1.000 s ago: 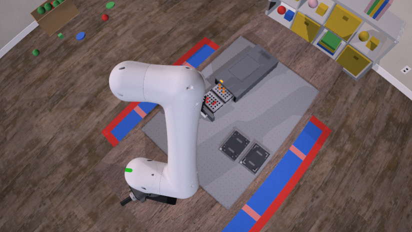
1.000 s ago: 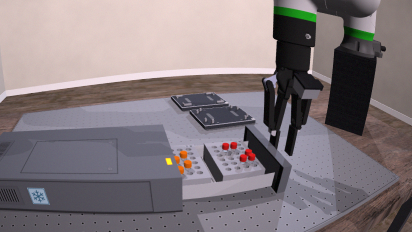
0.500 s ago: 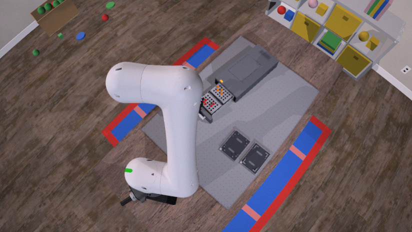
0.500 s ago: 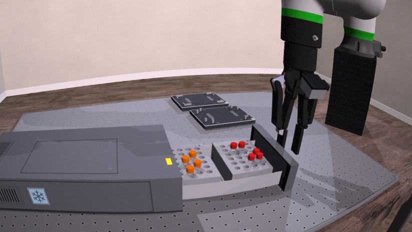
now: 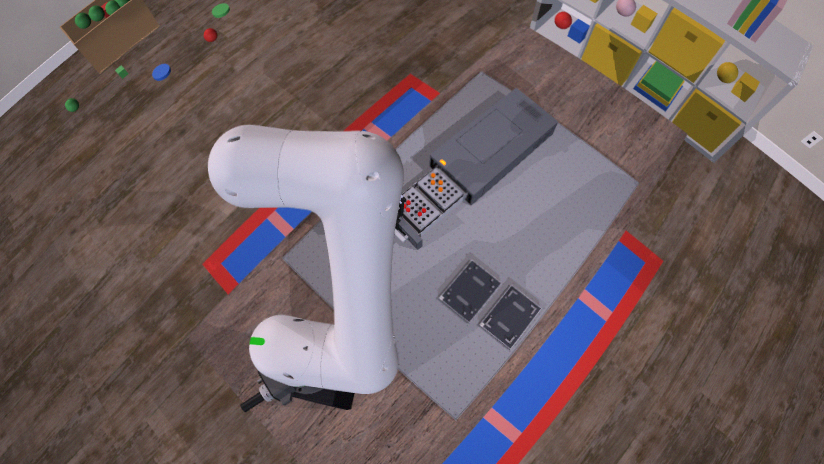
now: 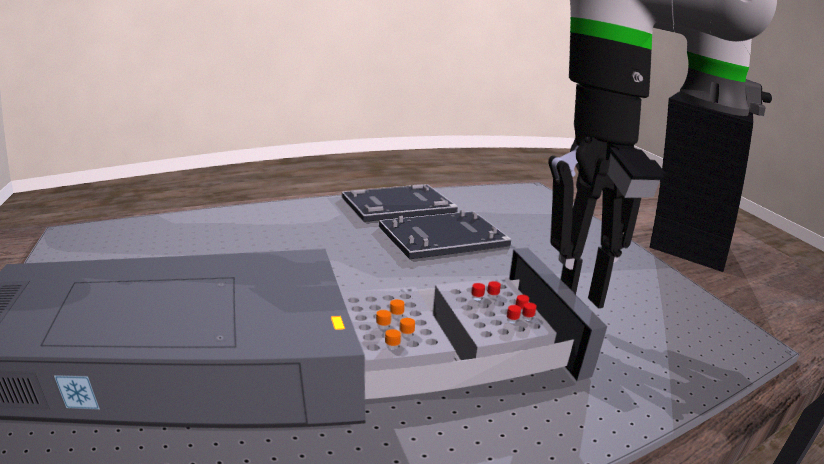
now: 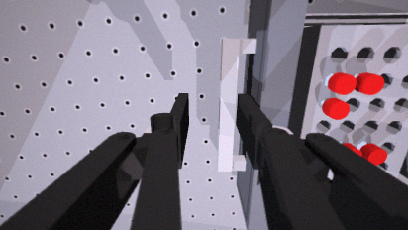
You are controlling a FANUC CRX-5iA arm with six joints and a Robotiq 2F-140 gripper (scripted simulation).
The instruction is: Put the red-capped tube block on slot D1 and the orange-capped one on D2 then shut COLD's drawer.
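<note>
Gripper (image 6: 585,293) (image 7: 212,109): fingers parted moderately, straddling the handle (image 7: 228,104), apparently gripping nothing. Red-capped block (image 5: 418,210) (image 6: 501,322) (image 7: 366,116): sitting in the open drawer (image 6: 472,368). Risk: a jerky or off-line pull could be rattling loose tubes from their bores.

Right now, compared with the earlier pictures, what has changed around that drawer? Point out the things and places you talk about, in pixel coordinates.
The drawer (image 5: 410,235) (image 6: 588,340) (image 7: 279,50) has slid farther out of the cooler (image 5: 490,138) (image 6: 190,311), toward the robot's base, carrying both tube blocks along. The gripper (image 6: 585,291) (image 7: 212,109) moved the same way, fingers astride the handle (image 7: 228,104). I see nothing newly gripped or released. The lamp (image 5: 442,162) (image 6: 337,322) stayed lit, and both deck slots stayed empty.
</note>
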